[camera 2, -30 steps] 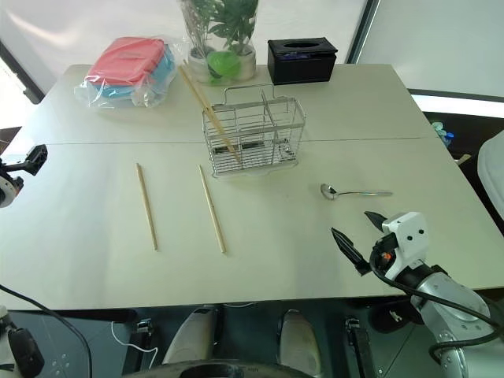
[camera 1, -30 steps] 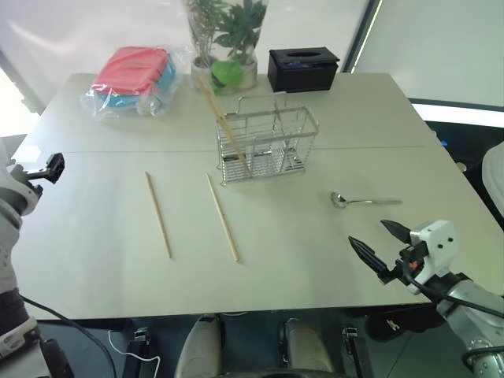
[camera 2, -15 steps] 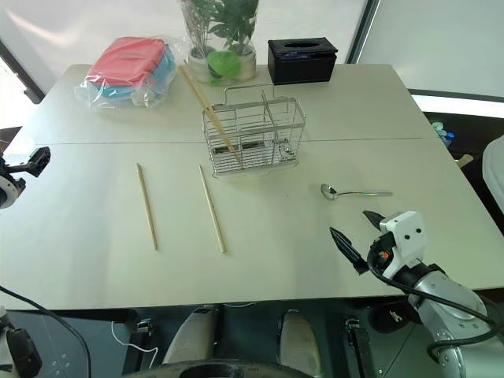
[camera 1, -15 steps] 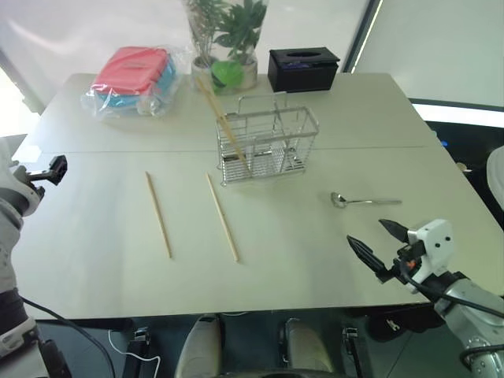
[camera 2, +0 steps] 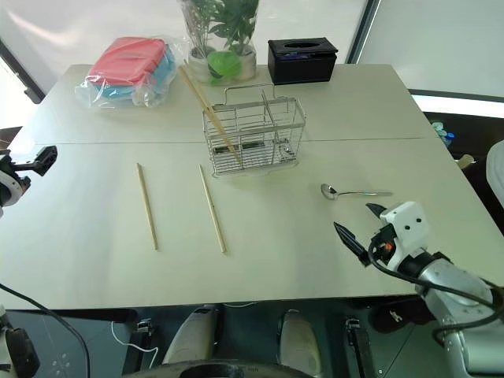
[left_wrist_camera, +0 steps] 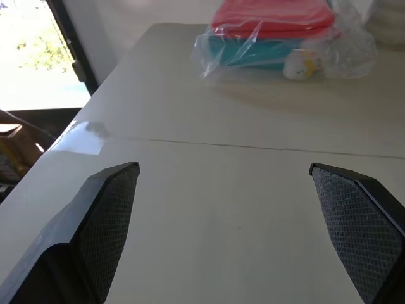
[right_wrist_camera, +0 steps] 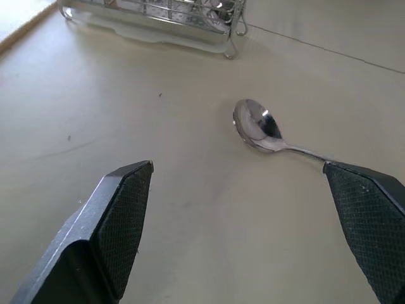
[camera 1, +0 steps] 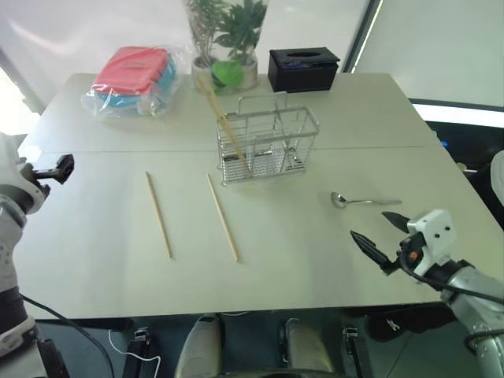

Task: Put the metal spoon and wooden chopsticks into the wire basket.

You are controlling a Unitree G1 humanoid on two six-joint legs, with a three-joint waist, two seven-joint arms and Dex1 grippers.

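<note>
Left eye view, left to right: left hand (camera 1: 61,167) hovers at the desk's (camera 1: 94,260) left edge, fingers spread wide, holding nothing. Two loose wooden chopsticks (camera 1: 158,214) lie flat on the desk, roughly parallel, well apart, left of centre and nearer than the wire basket (camera 1: 268,146). More chopsticks already lean in the basket's left compartment, tips sticking out toward the plant pot (camera 1: 224,72). Metal spoon (camera 1: 364,201) lies flat to the right of the basket, bowl toward it, handle pointing right. Right hand (camera 1: 382,239) sits just short of the spoon, fingers wide, empty; in the right wrist view the spoon lies between them, ahead.

Handling, as a guess: spoon light, stiff, slick, low on the desk; pinch across the thin handle near the bowl. Chopsticks light, stiff, may roll; grip mid-length. Basket light, may slide if bumped.

Around: bagged red and blue boxes (camera 1: 132,79) far left, black tissue box (camera 1: 302,68) behind the basket. Nothing blocks the spoon; the loop handle and leaning chopsticks crowd the basket's top.
</note>
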